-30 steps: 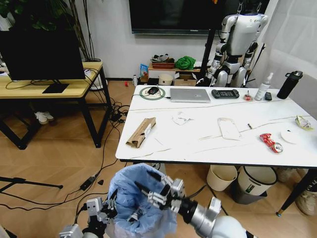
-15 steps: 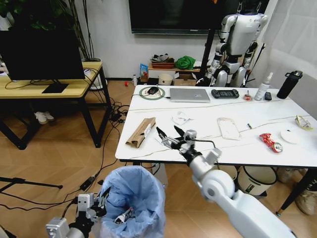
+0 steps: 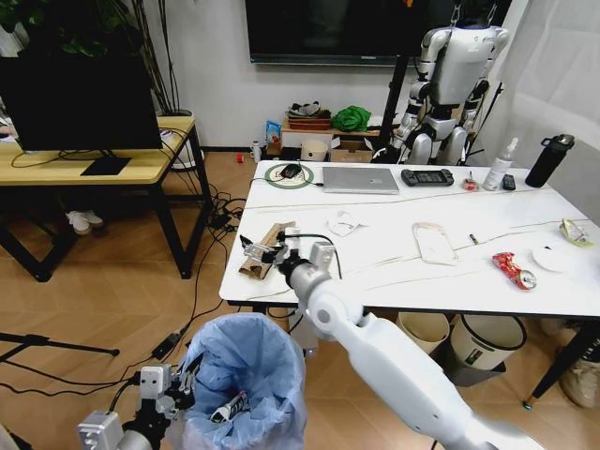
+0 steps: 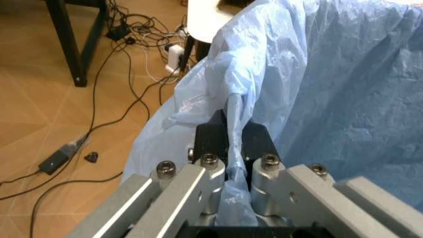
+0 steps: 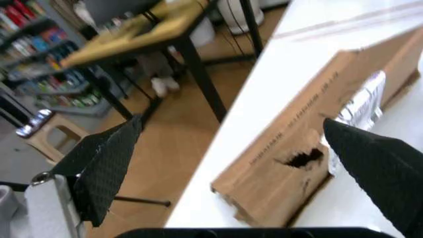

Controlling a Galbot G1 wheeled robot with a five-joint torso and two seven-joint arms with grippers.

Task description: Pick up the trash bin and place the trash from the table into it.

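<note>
Cardboard piece (image 5: pixel 310 148) between spread right gripper (image 3: pixel 265 251) fingers; left gripper (image 4: pixel 233 163) fingers pinching trash bin (image 3: pixel 246 375) liner.

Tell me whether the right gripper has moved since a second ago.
Yes. The right gripper has gone from over the trash bin across to the table, now open at the brown cardboard piece near its left edge.

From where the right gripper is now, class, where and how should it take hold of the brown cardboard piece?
Grip the cardboard piece across its narrow width at the end by the table edge, from above. It lies flat and long, and the open right gripper has one finger to each side of that end.
</note>
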